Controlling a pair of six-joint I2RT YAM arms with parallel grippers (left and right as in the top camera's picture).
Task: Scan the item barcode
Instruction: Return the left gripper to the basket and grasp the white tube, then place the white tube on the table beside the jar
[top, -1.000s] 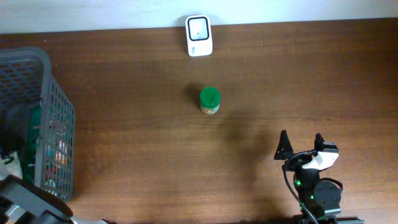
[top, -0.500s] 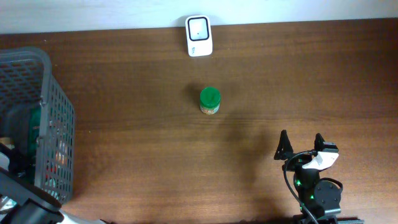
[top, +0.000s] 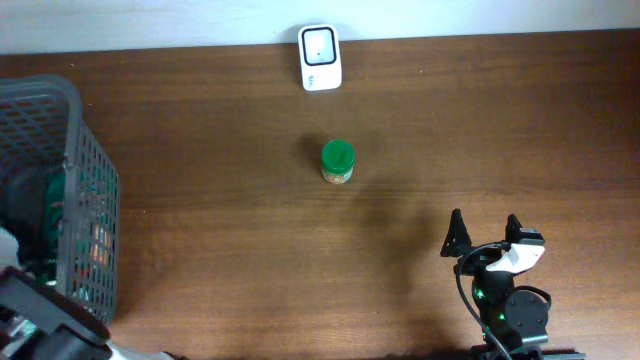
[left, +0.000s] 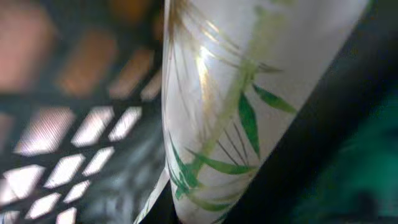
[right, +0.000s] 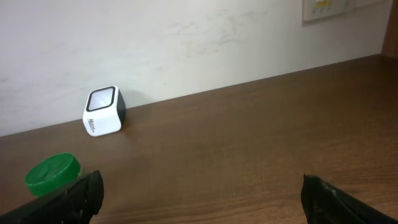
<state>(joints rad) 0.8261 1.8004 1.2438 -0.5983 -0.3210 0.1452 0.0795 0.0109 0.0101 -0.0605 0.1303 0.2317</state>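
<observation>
while the right hand (top: 484, 228) is kept wide open and empty at the near right part of the bench (top: 200, 130), with its two dark fingers (right: 68, 196) seen at the bottom corners of the right wrist view, the left arm (top: 45, 325) is seen at the near left corner, right by the grey mesh basket (top: 72, 110) that is set at the left edge of the bench. the left hand itself is clenched, grasping the packet that fills its wrist view. the left wrist view is filled by a white packet (left: 249, 81) printed with green leaves and thin gold lines, seen very close and blurred inside the basket, with the mesh wall shown just beside it on the left and something green and out of focus at the right. a small white scanner (top: 320, 58) with a dark window is stood at the far edge of the bench against the pale wall (right: 186, 37). a jar (top: 338, 161) with a green lid is stood upright near the middle of the bench, on the near side of the scanner and well apart from both the basket and the right hand. other things are glimpsed through the basket's mesh, too dim to be named.
</observation>
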